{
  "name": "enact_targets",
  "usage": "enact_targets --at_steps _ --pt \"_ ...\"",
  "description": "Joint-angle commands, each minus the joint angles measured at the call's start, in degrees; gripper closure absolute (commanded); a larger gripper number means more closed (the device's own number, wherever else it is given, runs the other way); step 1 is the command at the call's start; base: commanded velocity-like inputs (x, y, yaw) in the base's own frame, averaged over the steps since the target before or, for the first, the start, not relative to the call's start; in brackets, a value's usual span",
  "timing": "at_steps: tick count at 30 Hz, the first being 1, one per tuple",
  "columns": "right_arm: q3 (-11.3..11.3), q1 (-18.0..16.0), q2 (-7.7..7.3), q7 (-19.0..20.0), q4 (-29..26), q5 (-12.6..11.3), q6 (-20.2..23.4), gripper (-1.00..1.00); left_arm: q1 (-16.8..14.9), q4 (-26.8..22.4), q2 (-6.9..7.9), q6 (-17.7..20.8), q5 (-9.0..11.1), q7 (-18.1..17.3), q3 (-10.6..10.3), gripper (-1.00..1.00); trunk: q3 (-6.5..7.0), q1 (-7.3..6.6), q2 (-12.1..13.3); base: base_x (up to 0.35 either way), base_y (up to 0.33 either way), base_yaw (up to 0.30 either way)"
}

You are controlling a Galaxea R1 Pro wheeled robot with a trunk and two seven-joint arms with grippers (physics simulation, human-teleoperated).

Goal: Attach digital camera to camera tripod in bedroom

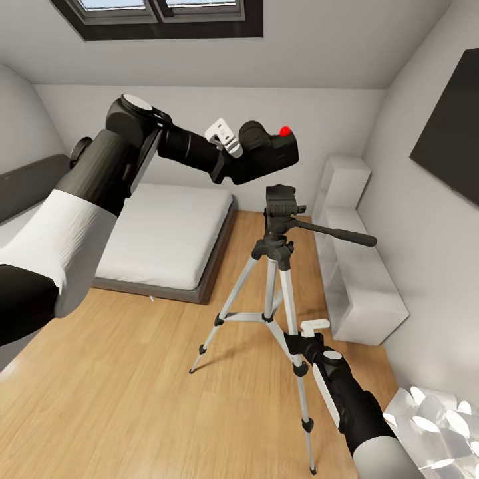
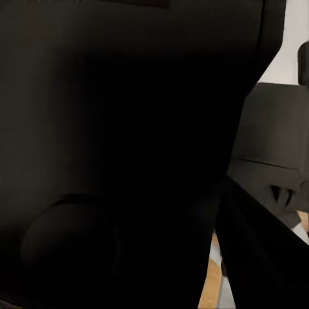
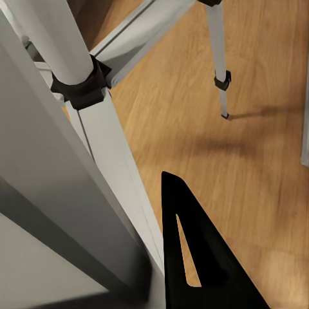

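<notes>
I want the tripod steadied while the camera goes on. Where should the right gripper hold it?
Probably the near leg of the camera tripod, where the right gripper already sits: a slim, straight tube the fingers can span from the robot's side, clear of the head below the digital camera.

No text, label, brand, number or sign can be read on the digital camera, the camera tripod, the walls or any other surface that is shown
</notes>
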Motion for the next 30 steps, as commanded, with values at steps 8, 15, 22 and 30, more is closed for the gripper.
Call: enact_targets --at_steps 8,15,22,30 --pt "0.0 0.0 0.06 0.3 0.0 0.7 0.3 1.0 -0.1 -0.2 -0.33 0.7 -0.6 -0.4 0.0 1.0 -0.11 0.04 -0.1 0.0 0.0 0.0" --pt "0.0 0.0 -0.01 0.3 0.0 0.7 0.4 1.0 -0.1 0.5 -0.79 0.5 0.0 0.4 0.6 1.0 -0.11 0.04 -0.1 0.0 0.0 0.0" --pt "0.0 0.0 0.08 0.2 0.0 0.7 0.3 1.0 0.0 0.9 0.3 0.3 1.7 2.9 2.4 1.0 -0.11 0.04 -0.1 0.0 0.0 0.0" --pt "0.1 0.0 0.03 0.2 0.0 0.7 0.3 1.0 0.1 -0.9 -1.5 0.2 0.9 3.0 -0.2 1.0 -0.11 0.04 -0.1 0.0 0.0 0.0"
